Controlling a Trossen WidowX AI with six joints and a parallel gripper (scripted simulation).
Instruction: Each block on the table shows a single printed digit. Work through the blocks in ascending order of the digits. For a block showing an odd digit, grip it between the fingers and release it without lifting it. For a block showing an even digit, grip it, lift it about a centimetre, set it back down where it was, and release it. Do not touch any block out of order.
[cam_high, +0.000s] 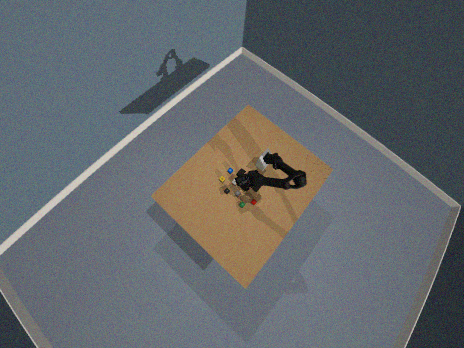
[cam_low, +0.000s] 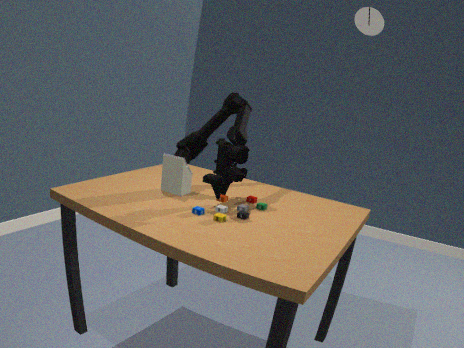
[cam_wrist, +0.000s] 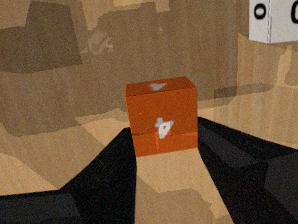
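An orange block (cam_low: 224, 198) (cam_wrist: 162, 102) with a white 4 is between the fingers of my gripper (cam_low: 220, 196) (cam_wrist: 162, 130), which is shut on it. The block appears slightly raised off the table; the top view hides it under the arm. A white block (cam_high: 234, 182) (cam_low: 222, 209) (cam_wrist: 285, 22) shows a 0. A blue block (cam_high: 230, 170) (cam_low: 198, 211), yellow block (cam_high: 222, 179) (cam_low: 220, 218), black block (cam_high: 226, 191) (cam_low: 243, 215), grey block (cam_high: 237, 193) (cam_low: 242, 208), green block (cam_high: 242, 204) (cam_low: 262, 206) and red block (cam_high: 253, 202) (cam_low: 251, 199) have digits too small to read.
The wooden table (cam_high: 200, 200) (cam_low: 300, 240) carries a pale grey box-like stand (cam_high: 262, 161) (cam_low: 175, 175) near the arm's base. The white block is the nearest neighbour seen in the wrist view, at upper right. Shadows cross the table around the blocks.
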